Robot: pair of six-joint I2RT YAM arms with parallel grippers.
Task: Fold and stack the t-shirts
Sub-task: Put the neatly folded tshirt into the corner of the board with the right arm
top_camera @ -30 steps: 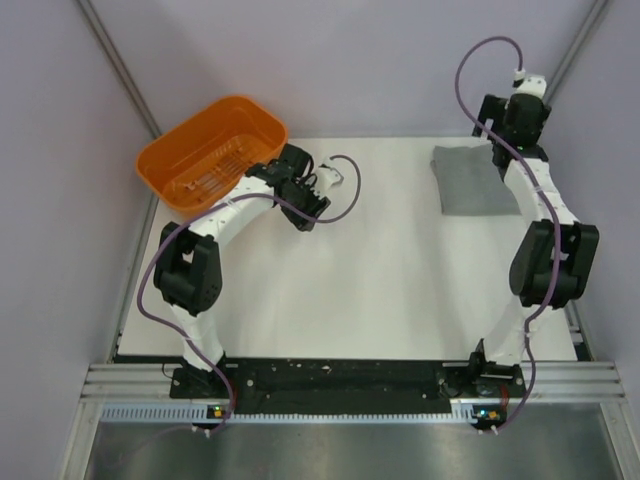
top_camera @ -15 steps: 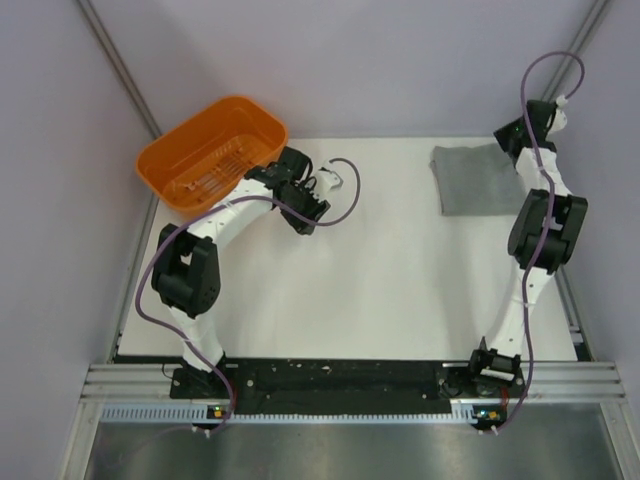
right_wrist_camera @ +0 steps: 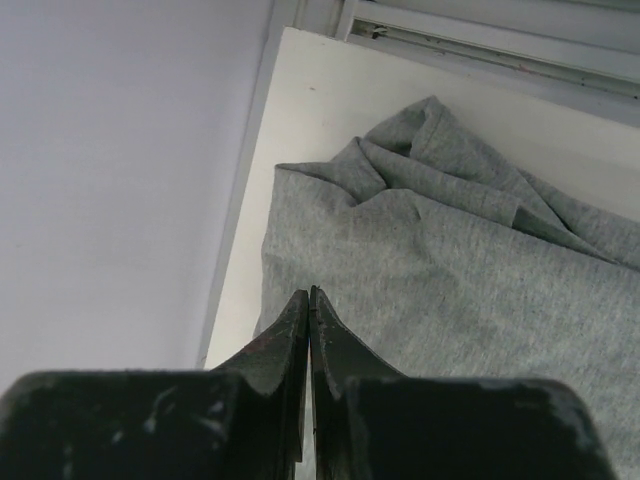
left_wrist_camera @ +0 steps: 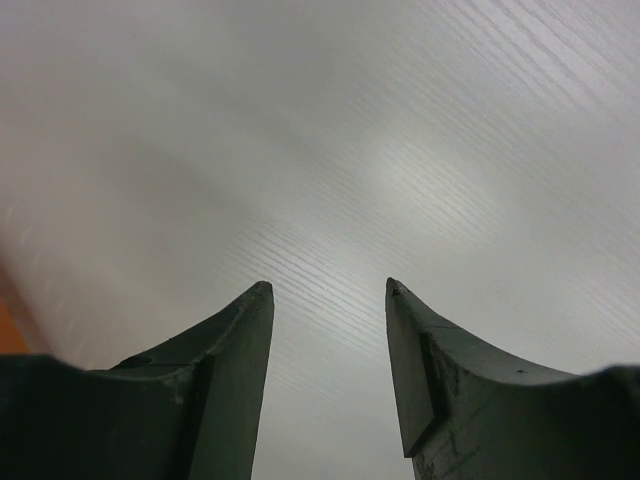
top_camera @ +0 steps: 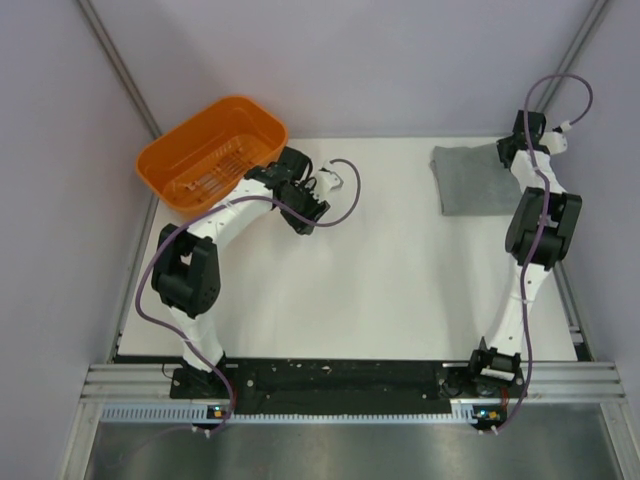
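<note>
The heather-grey t-shirt (top_camera: 468,180) lies folded at the table's back right corner; in the right wrist view the t-shirt (right_wrist_camera: 450,290) shows a few wrinkles along its far edge. My right gripper (top_camera: 510,152) hovers over the shirt's right edge, and in its own view the gripper (right_wrist_camera: 309,292) has its jaws pressed together with no fabric between them. My left gripper (top_camera: 305,212) is at the back left beside the basket. Seen from the left wrist, that gripper (left_wrist_camera: 328,287) is open over bare white table with nothing between the fingers.
An orange plastic basket (top_camera: 160,185) stands at the back left corner, overhanging the table edge; a sliver of the basket (left_wrist_camera: 8,335) shows in the left wrist view. Lilac walls close in on both sides. The white table (top_camera: 400,280) ends just right of the shirt.
My right arm has come down toward the shirt's right edge, and its gripper has gone from open to shut. The left arm has not moved.
</note>
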